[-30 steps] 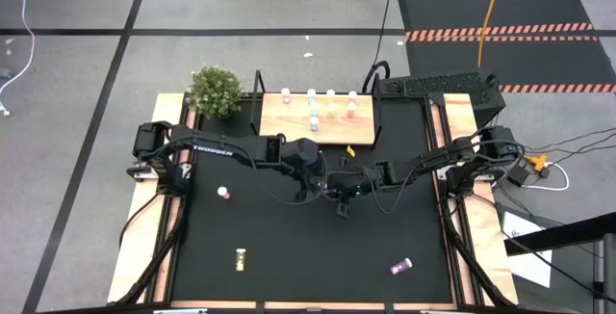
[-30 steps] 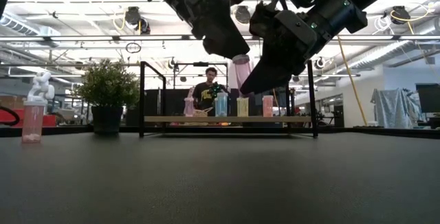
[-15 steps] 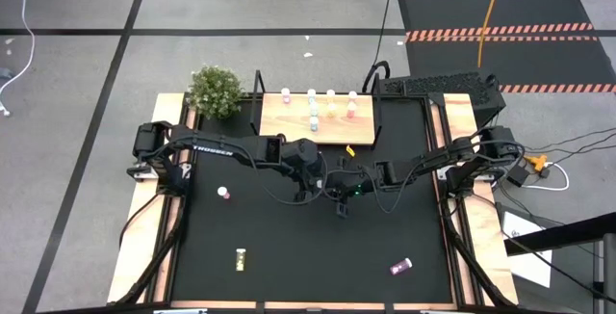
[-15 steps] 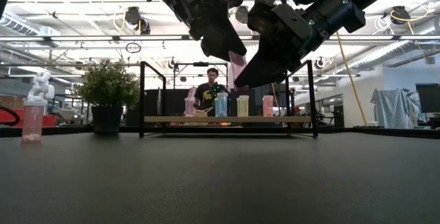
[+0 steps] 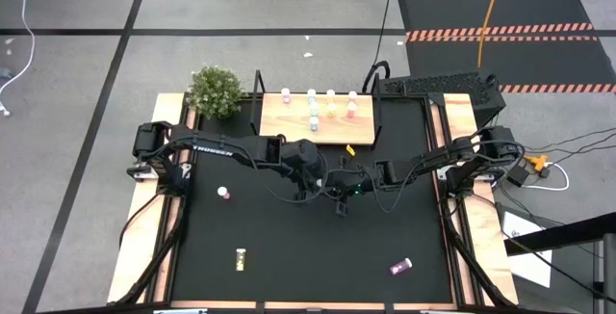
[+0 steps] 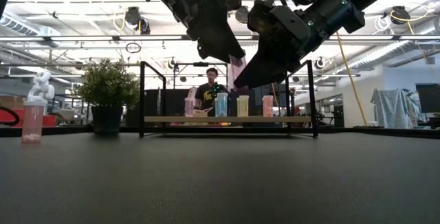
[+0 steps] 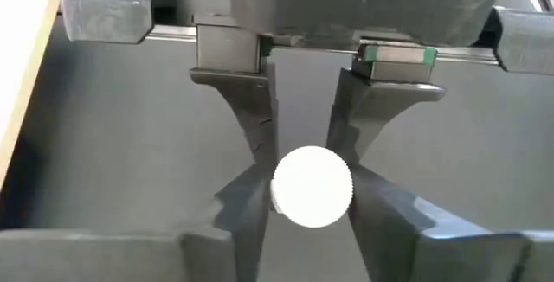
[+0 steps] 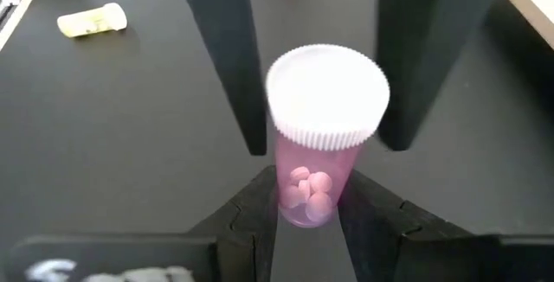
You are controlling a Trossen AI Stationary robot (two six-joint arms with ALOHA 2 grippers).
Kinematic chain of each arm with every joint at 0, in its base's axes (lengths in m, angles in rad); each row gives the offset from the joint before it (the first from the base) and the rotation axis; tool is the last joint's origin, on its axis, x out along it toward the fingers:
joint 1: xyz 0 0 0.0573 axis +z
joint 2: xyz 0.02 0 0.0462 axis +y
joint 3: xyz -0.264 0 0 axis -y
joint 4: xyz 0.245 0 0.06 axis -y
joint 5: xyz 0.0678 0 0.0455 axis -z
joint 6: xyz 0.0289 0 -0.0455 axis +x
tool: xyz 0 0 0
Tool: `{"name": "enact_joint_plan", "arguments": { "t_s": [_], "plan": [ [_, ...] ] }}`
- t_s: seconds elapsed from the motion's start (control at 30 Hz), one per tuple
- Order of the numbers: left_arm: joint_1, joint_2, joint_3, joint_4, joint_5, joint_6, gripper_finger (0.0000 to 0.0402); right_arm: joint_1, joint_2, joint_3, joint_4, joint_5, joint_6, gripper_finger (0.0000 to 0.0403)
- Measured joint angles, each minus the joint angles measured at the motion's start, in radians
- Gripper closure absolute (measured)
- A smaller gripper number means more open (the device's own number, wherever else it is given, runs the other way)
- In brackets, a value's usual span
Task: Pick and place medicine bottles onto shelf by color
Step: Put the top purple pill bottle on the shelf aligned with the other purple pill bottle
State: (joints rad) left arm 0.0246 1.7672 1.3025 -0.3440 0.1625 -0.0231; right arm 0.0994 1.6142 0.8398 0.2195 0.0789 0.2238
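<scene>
Both arms meet above the middle of the table (image 5: 202, 247), and a pink bottle (image 8: 318, 152) hangs between them, well clear of the black surface. This looks like a handover in mid-air. The right pincer (image 8: 307, 204) grips the bottle low on its body, fingers narrowed onto the pink plastic with the pills showing through. The left pincer (image 7: 313, 217) comes in from the opposite side, and its two dark fingers stand either side of the white cap in the right wrist view. Whether they press the cap or only flank it I cannot tell.

The pass probably serves reach or a better grip for standing the bottle upright on the shelf (image 5: 289, 126), which lies at twelve o'clock from the pincers and already carries a row of bottles, a pink one (image 5: 286, 95) at its eleven o'clock end.

The overhead view hides the held bottle under the two arms but shows what is left: a pink bottle (image 5: 223, 193) at nine o'clock, a yellow one (image 5: 241, 256) at seven, a purple one (image 5: 401, 266) at five. The level view alone shows the bottle raised off the table. The left wrist view shows only the round white cap end-on, no colour. A potted plant (image 5: 215, 91) stands just beside the shelf.
</scene>
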Motion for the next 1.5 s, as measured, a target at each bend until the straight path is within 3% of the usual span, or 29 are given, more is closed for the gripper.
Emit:
{"name": "enact_joint_plan", "arguments": {
  "t_s": [0.13, 0.37, 0.5, 0.63, 0.83, 1.07, 1.3, 1.5],
  "plan": [
    [0.0, 0.0, 0.0, 0.002, 0.002, -0.004, 0.028, 0.0, 0.0, 0.0, 0.0, 0.001, 0.004, 0.03],
    [0.001, 0.0, 0.0, 0.003, 0.002, -0.005, 0.0283, 0.0, 0.0, 0.0, 0.0, 0.002, 0.027, 0.0292],
    [0.013, -0.013, 0.0, -0.002, -0.002, -0.005, 0.0274, 0.0, -0.022, 0.0, -0.023, 0.019, 0.029, 0.026],
    [0.051, -0.059, 0.0, -0.014, -0.036, -0.015, 0.0278, 0.001, -0.103, -0.001, -0.098, 0.131, 0.049, 0.0218],
    [0.169, -0.167, 0.001, -0.08, -0.134, 0.004, 0.028, 0.001, -0.295, -0.001, -0.226, 0.306, 0.078, 0.0188],
    [0.385, -0.234, 0.001, -0.217, -0.212, 0.118, 0.0276, 0.0, -0.456, 0.0, -0.314, 0.343, 0.035, 0.0192],
    [0.565, -0.158, -0.001, -0.14, -0.184, 0.247, 0.0275, -0.023, -0.501, 0.0, -0.366, 0.345, -0.004, 0.0192],
    [0.603, -0.066, 0.0, -0.103, -0.16, 0.249, 0.0275, -0.033, -0.504, 0.0, -0.405, 0.34, -0.003, 0.0192]
  ]
}}
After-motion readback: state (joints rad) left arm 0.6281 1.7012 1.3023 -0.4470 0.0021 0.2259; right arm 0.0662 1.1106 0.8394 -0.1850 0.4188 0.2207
